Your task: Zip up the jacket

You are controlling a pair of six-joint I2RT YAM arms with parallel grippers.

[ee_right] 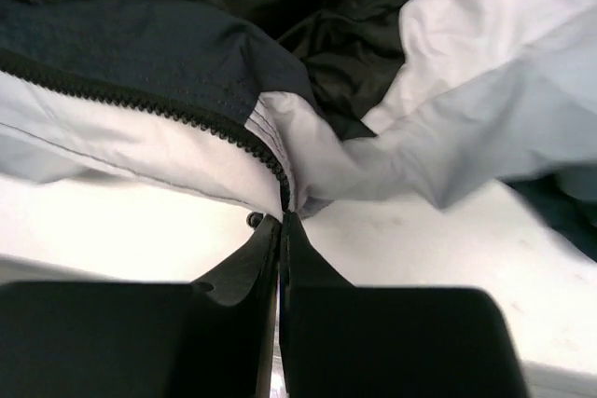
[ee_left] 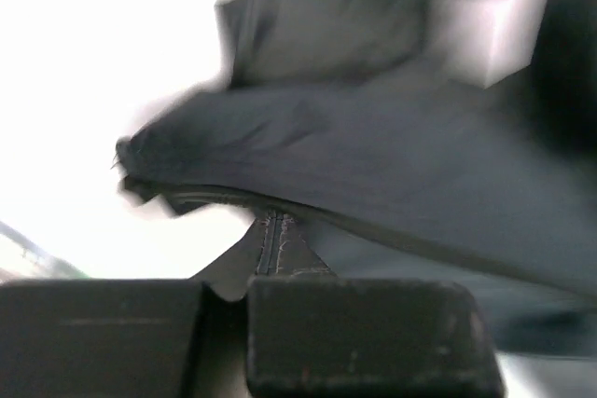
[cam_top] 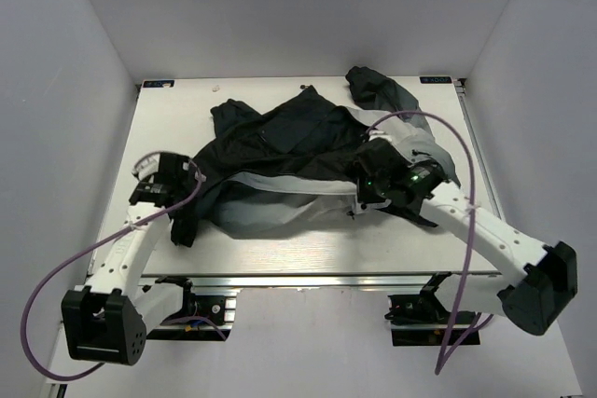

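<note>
The jacket lies crumpled across the middle of the table, dark on top and light grey along its near edge. My left gripper is at its left end, shut on a dark flap with a zipper strip; in the left wrist view the jaws are closed on that cloth. My right gripper is at the near right of the jacket. In the right wrist view it is shut on the end of the black zipper teeth, at the light grey edge.
A sleeve bunches near the table's back right corner. White walls enclose the table on three sides. Purple cables loop over both arms. A dark end of the jacket lies by the left arm.
</note>
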